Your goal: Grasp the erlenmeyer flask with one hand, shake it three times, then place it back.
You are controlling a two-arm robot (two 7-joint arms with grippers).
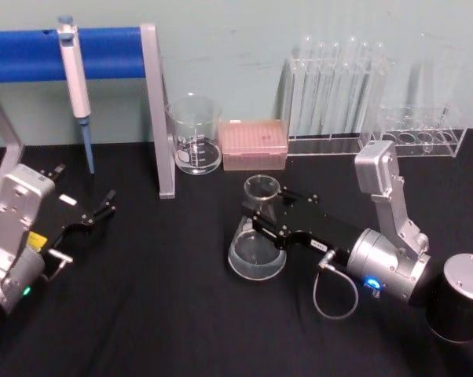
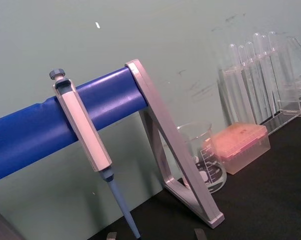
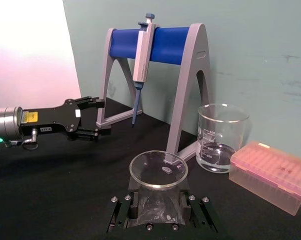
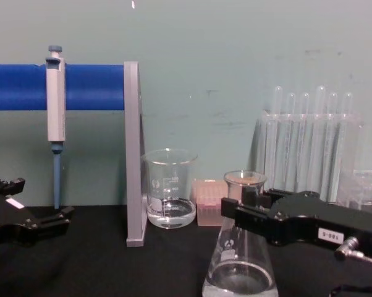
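Gripping the erlenmeyer flask (image 1: 256, 250) at its neck, right tool (image 1: 252, 217), white label (image 4: 330, 235) unreadable, left tool (image 1: 106, 203) idle, fingers apart.

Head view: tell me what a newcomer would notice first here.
The black two-fingered right tool, clamped on the neck of the clear glass conical flask at the middle of the black table, draws the eye first. Behind on the left, a white pipette hangs from a thick blue bar on a grey frame. The left tool sits open near the left edge.
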